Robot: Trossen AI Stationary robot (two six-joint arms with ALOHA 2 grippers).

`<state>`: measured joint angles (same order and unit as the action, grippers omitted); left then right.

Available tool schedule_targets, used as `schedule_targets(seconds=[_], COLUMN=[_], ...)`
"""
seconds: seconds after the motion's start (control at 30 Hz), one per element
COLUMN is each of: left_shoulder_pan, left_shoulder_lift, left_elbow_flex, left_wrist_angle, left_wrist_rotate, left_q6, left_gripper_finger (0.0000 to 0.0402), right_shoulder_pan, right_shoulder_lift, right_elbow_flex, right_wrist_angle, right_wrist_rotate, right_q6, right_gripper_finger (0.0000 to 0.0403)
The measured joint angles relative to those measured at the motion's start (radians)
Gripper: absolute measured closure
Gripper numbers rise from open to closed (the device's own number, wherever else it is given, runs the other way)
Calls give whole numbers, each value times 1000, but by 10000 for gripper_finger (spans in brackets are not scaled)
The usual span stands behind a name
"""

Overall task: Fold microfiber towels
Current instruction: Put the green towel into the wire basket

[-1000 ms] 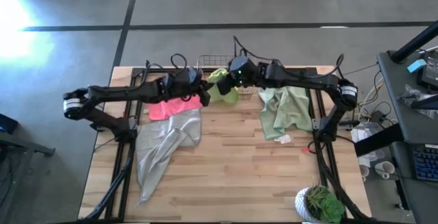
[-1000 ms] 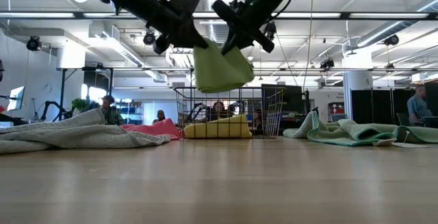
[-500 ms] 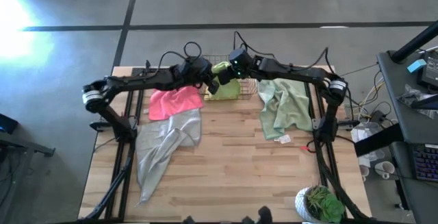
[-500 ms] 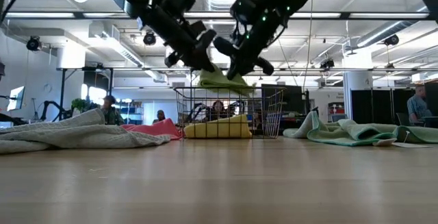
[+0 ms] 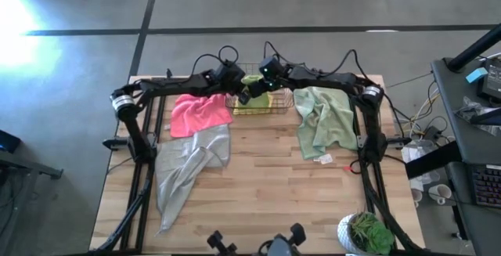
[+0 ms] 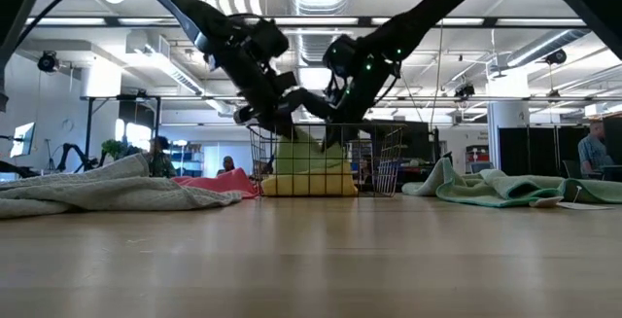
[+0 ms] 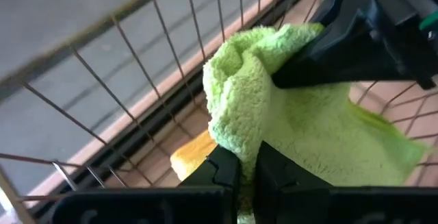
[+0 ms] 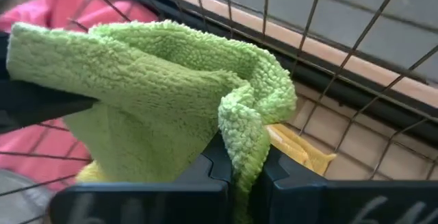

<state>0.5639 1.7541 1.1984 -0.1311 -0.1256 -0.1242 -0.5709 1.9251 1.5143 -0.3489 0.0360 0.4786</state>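
The lime green towel (image 5: 256,93), folded, hangs inside the copper wire basket (image 5: 275,109) at the table's far middle. Its lower end (image 6: 303,159) reaches the yellow towel (image 6: 313,184) lying in the basket. My left gripper (image 7: 246,168) and my right gripper (image 8: 239,168) are both shut on the lime towel's top, close together and facing each other above the basket. The pink towel (image 5: 200,115) and grey towel (image 5: 186,166) lie on the table at the left. The sage green towel (image 5: 325,123) lies at the right. My left gripper pinches a thick folded edge (image 7: 233,138) at the lime towel's top between its two fingers, slanting down from the table's left. The towel hangs below it into the basket. My right gripper pinches the opposite folded top edge (image 8: 241,131) between its two fingers, slanting down from the table's right. Several layers bunch at the fingers, and the cloth sags slack between the two grippers.
The basket's wire walls (image 7: 130,66) stand close around both grippers. A potted plant (image 5: 364,232) stands at the table's near right corner. A small tag (image 5: 326,159) lies by the sage towel. Bare wood spans the table's near middle.
Both grippers have gone down and toward the table's far edge, still shut on the lime towel. The towel hung above the basket's rim. It is now lowered inside the basket onto the yellow towel.
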Motion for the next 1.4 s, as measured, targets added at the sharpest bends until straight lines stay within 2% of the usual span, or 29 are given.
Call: schedule_targets(seconds=[0.27,0.43,0.77,1.03,1.17,1.4], left_shoulder_pan=[4,7,-9,-35,-35,-15], left_shoulder_lift=[40,41,-85,-142,-114,-11], left_elbow_flex=[0,0,0,14,11,15], left_wrist_angle=[21,34,-94,-203,-182,-128], left_wrist_rotate=[-13,-15,72,92,89,85], left_q6=[0,0,-53,-104,-98,-97], left_gripper_finger=[402,402,402,402,402,402], right_shoulder_pan=[-11,-18,11,77,82,44], right_shoulder_lift=[24,-6,-83,-107,-106,-53], right_elbow_flex=[0,0,-1,-1,-2,-2], right_wrist_angle=[0,-1,-40,-54,-88,-83], right_wrist_rotate=[32,39,-12,19,54,51], right_q6=[-28,-45,-44,12,8,-1], right_gripper_finger=[394,394,394,394,394,394])
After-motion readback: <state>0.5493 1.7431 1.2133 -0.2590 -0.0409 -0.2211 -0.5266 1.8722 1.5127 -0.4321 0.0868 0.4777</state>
